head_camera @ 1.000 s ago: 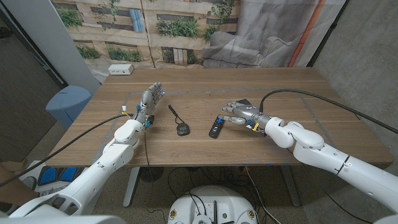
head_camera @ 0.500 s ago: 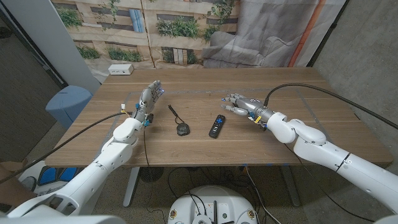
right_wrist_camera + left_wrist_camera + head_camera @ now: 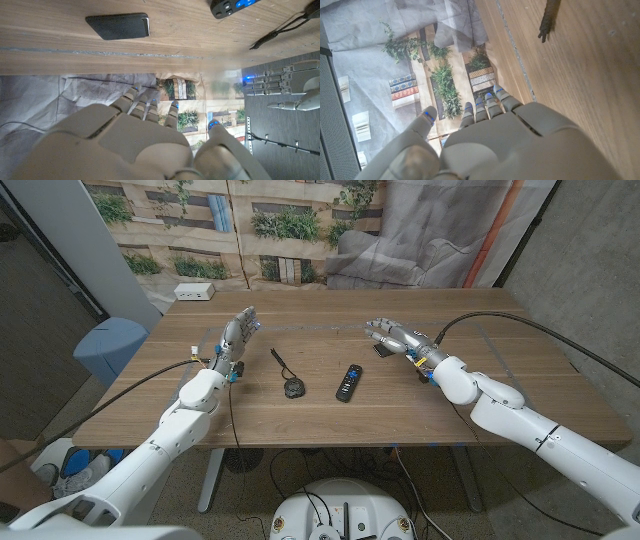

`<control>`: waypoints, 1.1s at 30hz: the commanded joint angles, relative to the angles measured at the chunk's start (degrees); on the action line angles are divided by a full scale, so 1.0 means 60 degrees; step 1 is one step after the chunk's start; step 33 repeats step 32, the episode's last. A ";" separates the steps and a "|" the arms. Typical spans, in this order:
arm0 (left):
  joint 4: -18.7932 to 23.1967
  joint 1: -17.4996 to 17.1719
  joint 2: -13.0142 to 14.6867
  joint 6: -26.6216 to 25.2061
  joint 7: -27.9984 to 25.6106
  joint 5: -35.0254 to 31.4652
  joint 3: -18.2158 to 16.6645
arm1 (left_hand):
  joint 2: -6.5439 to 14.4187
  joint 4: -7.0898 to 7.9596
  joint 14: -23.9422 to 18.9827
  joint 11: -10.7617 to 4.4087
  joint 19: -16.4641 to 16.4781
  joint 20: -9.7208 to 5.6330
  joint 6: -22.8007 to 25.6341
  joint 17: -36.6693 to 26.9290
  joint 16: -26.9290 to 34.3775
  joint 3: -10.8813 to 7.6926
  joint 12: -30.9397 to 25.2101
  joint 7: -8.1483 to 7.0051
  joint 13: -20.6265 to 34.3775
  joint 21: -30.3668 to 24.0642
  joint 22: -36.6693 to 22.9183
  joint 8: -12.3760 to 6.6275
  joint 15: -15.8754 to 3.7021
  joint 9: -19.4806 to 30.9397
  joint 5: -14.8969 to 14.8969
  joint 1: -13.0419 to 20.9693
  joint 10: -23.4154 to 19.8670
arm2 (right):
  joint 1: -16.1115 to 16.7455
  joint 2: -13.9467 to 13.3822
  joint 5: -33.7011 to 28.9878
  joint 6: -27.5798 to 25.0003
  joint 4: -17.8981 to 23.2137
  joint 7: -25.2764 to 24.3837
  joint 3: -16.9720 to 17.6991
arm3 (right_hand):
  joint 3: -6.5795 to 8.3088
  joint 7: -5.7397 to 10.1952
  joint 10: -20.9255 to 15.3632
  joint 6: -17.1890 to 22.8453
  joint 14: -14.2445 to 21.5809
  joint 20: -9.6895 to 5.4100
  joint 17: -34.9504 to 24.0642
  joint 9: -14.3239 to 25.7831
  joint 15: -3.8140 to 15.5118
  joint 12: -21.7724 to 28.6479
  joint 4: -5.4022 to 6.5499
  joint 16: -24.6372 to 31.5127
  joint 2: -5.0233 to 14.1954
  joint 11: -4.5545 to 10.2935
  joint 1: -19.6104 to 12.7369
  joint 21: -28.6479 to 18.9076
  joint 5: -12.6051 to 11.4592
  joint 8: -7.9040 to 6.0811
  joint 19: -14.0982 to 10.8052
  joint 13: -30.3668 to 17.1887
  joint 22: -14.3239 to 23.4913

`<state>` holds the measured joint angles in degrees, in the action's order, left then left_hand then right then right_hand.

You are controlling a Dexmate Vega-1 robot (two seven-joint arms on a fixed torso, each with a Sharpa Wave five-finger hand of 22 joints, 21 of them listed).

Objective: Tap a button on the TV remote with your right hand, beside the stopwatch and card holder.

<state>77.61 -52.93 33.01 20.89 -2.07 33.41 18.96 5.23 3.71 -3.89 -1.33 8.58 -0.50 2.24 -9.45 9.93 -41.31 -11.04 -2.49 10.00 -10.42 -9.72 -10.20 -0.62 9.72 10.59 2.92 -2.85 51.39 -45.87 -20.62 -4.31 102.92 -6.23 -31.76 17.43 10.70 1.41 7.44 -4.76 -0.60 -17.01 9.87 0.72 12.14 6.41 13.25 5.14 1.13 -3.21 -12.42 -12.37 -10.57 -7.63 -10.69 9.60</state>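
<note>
The TV remote (image 3: pixel 347 381) lies on the table (image 3: pixel 300 415) between the stopwatch (image 3: pixel 290 388) and the card holder (image 3: pixel 383 349), untouched. The right hand (image 3: pixel 392 336) hovers raised above the card holder, well apart from the remote, fingers spread, empty; whether the tap is made cannot be told. The left hand (image 3: pixel 238 335) stands open, holding nothing.

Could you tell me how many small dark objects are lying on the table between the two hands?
3: the stopwatch nearest the left hand, the TV remote mid-table, and the card holder beneath the raised right hand.
</note>
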 commanded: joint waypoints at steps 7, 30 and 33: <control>-0.0040 0.0081 -0.0044 0.0237 -0.0167 -0.0316 0.0029 | 0.0692 0.0009 -0.0009 0.0042 0.0043 0.0000 -0.0119 -0.0039 0.0024 -0.0096 -0.0003 -0.0157 0.0031 -0.0096 -0.0020 0.0039 0.0035 0.0052 -0.0014 -0.0105 -0.0048 | -0.0203 0.0425 0.1596 0.0761 -0.1298 -0.1155 0.0440 | 0.0016 0.0008 -0.0209 -0.0174 0.0237 0.0018 0.0041 0.0022 -0.0025 0.0033 -0.0083 0.0099 0.0155 -0.0015 0.0025 -0.0066 -0.0009 0.0039 -0.0304 -0.0008 0.0011; -0.0162 0.0150 -0.0140 0.0256 -0.0083 -0.0381 0.0155 | 0.0752 -0.0056 0.0006 0.0053 0.0048 -0.0007 -0.0145 -0.0020 0.0014 -0.0217 0.0004 -0.0013 0.0030 -0.0100 -0.0020 0.0003 0.0052 0.0052 -0.0008 -0.0055 -0.0043 | -0.0267 0.0747 0.3653 0.0887 -0.2199 -0.1244 0.0853 | 0.0062 -0.0092 -0.0563 -0.0399 0.0500 0.0031 0.0135 0.0020 -0.0065 0.0066 -0.0094 0.0118 0.0156 -0.0163 0.0089 -0.0058 0.0017 0.0072 -0.0671 -0.0005 0.0005; -0.0075 0.0083 -0.0062 0.0178 -0.0124 -0.0402 0.0146 | 0.0756 -0.0062 0.0013 0.0055 0.0046 -0.0008 -0.0152 -0.0019 0.0011 -0.0226 0.0009 -0.0009 0.0030 -0.0099 -0.0020 0.0004 0.0050 0.0052 -0.0008 -0.0050 -0.0031 | -0.0285 0.0801 0.3801 0.0859 -0.2246 -0.1210 0.0828 | 0.0062 -0.0114 -0.0570 -0.0412 0.0506 0.0049 0.0138 0.0020 -0.0089 0.0061 -0.0090 0.0116 0.0156 -0.0187 0.0100 -0.0051 0.0019 0.0072 -0.0680 -0.0005 0.0005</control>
